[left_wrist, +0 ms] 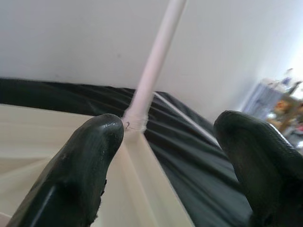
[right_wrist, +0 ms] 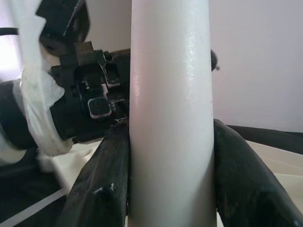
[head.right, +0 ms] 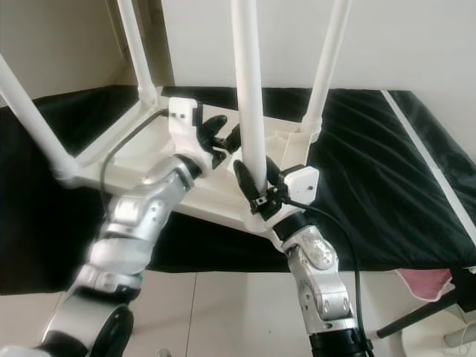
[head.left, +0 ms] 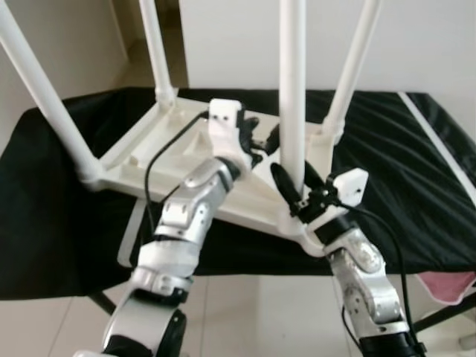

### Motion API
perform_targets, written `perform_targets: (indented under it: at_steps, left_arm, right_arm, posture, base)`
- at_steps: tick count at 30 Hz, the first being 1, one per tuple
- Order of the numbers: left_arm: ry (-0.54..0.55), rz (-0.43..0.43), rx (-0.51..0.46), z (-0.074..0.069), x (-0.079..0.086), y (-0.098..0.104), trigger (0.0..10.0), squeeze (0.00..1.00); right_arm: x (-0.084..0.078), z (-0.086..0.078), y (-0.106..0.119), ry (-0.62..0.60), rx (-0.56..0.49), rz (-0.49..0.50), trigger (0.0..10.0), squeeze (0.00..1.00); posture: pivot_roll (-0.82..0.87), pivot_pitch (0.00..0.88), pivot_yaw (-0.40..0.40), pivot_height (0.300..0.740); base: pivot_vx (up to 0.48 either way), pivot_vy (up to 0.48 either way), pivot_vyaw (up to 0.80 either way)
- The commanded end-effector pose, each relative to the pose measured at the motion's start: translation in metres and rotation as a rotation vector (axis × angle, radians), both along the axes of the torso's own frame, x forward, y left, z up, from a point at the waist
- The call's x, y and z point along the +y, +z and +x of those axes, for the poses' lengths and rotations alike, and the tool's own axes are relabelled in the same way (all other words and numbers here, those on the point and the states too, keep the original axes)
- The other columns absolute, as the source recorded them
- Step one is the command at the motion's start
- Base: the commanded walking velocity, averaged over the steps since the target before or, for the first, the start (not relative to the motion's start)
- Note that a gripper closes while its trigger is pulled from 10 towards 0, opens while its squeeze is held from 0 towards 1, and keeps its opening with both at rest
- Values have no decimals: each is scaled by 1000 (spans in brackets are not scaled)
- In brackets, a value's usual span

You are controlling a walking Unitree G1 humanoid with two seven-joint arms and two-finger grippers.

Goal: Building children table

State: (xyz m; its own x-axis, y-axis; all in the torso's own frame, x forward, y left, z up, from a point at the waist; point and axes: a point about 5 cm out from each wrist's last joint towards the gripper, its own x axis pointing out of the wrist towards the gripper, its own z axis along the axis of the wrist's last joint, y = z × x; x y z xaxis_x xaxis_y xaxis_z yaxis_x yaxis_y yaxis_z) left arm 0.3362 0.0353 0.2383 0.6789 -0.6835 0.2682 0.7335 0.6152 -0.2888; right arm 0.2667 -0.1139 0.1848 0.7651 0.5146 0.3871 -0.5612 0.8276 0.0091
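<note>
You have one white table [head.left: 178, 160] in front of you, lying upside down on one black cloth [head.left: 416, 186]. Count three legs [head.left: 292, 89] standing up from it: one at the near left corner, two at the far ones; a fourth is held in your right gripper. You have two silver arms [head.left: 195, 204] in view, each ending in one gripper, so two grippers: the left [head.left: 256, 141] and the right [head.left: 296, 186], with two black fingers [right_wrist: 102, 184] apiece. One pink item [head.left: 450, 286] shows low at your right; you cannot tell what it is.
</note>
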Motion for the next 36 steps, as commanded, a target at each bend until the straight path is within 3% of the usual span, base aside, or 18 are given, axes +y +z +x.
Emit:
perform_targets:
  at_steps: [1,15,25,31,36]
  left_arm:
    - [-668,-57,-238,-45,-31,20,10000,0]
    - [-767,-56,-272,-63,-35,29,10000,0]
    - [-732,-55,-240,-61,-32,29,10000,0]
    - [-543,-45,-208,-39,-28,24,10000,0]
    - [-349,-130,-120,-16,-14,22,10000,0]
  right_arm:
    - [5,0,-8,75,75,-32,10000,0]
    - [-2,0,-1,112,103,-53,10000,0]
    - [-4,1,4,115,103,-48,10000,0]
    - [-11,-1,11,65,76,-9,10000,0]
    - [-20,-2,18,-18,53,37,10000,0]
  posture:
    - [-43,0,-12,740]
    - [-52,0,-6,740]
    - [-51,0,-13,740]
    - [-56,0,-16,740]
    - [-64,0,-5,740]
  base:
    - [0,0,0]
    - [0,0,0]
    - [0,0,0]
    - [0,0,0]
    - [0,0,0]
